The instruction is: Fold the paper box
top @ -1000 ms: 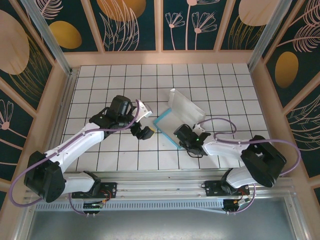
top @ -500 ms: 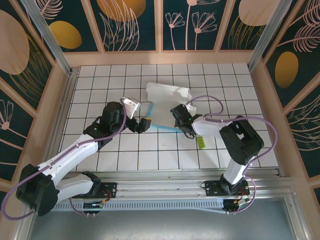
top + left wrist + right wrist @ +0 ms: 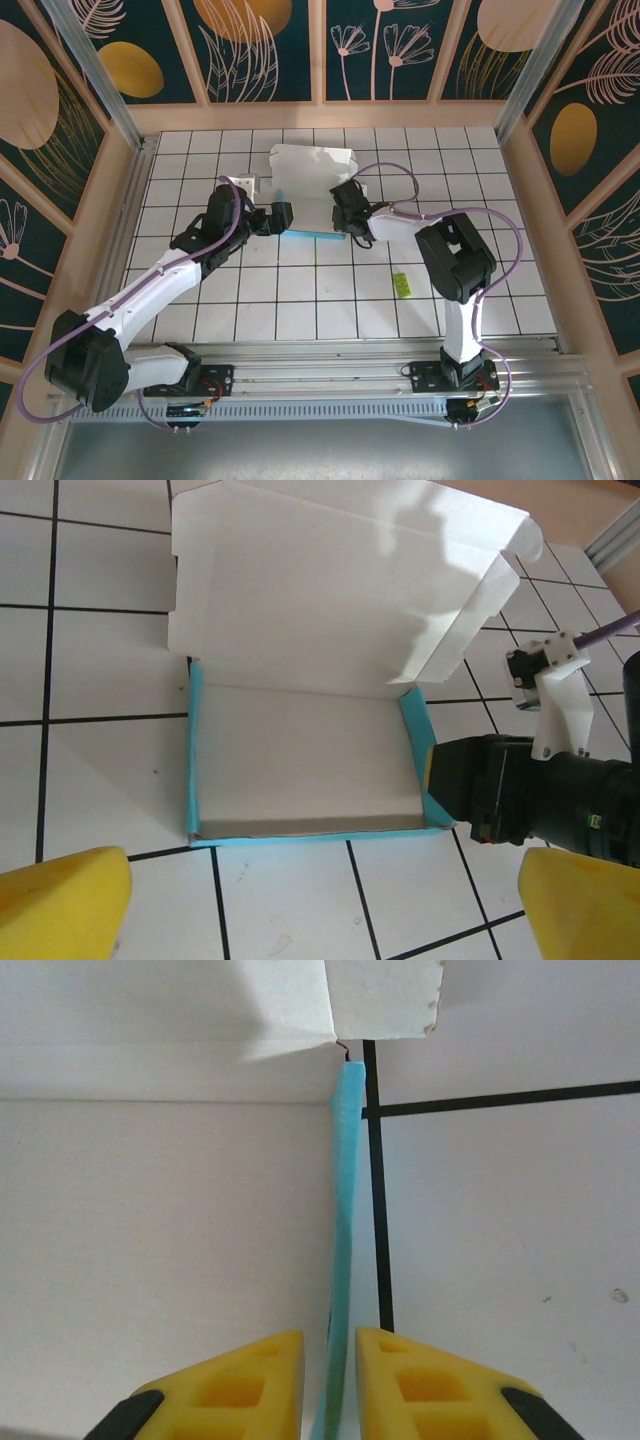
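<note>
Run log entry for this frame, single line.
paper box: lid flap raised, teal walls up | left hand: open, short of box | right hand: opening around teal side wall

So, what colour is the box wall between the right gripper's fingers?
Teal wall; clearest in right wrist view.

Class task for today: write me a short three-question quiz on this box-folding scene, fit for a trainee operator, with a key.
1. True or false: the left end effector is clamped on the paper box.
2. What stands between the right end effector's fingers? A) the white lid flap B) the box's teal side wall C) a loose yellow-green slip
3. Short answer: what colour is the inside floor of the box?
Key: 1 false, its jaws are wide open, short of the box. 2 B. 3 white.
</note>
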Available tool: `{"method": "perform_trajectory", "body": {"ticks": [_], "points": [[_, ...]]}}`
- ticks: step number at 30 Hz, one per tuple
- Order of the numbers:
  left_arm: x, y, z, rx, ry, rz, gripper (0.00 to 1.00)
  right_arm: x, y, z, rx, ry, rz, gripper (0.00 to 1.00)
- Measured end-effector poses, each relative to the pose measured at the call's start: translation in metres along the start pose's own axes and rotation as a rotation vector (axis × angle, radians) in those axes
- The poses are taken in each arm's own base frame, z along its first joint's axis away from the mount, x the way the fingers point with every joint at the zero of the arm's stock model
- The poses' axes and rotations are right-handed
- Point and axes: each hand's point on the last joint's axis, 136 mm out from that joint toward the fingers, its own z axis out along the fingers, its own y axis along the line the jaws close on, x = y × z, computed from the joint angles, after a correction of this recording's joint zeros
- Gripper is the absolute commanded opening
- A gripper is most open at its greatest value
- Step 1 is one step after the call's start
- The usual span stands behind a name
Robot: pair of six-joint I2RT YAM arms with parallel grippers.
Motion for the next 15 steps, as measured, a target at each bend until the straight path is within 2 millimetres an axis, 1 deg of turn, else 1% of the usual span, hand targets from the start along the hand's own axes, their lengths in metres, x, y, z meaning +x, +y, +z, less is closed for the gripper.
{"method": "perform_trajectory", "body": {"ticks": [4, 7, 9, 11, 12, 13, 15], "points": [[0.005, -0.001, 0.001, 0.016, 0.01, -0.02, 0.99, -0.001, 0.0, -0.002, -0.002, 0.0, -0.012, 0.36], [0.015, 0.003, -0.001, 0.024, 0.009, -0.036, 0.99, -0.005, -0.004, -0.015, -0.008, -0.015, -0.026, 0.41], [0.021, 0.006, -0.007, 0.027, 0.003, -0.039, 0.99, -0.013, -0.013, -0.037, -0.018, -0.038, -0.028, 0.49], [0.019, 0.005, -0.015, 0.037, -0.019, -0.035, 0.99, -0.025, -0.023, -0.062, -0.035, -0.076, -0.022, 0.58], [0.014, 0.003, -0.021, 0.047, -0.038, -0.026, 0.99, -0.032, -0.032, -0.078, -0.047, -0.104, -0.01, 0.65], [0.01, 0.0, -0.025, 0.057, -0.056, -0.011, 0.99, -0.037, -0.038, -0.091, -0.058, -0.125, -0.004, 0.73], [-0.001, -0.007, -0.037, 0.09, -0.103, 0.044, 0.99, -0.043, -0.058, -0.12, -0.074, -0.17, 0.02, 0.88]]}}
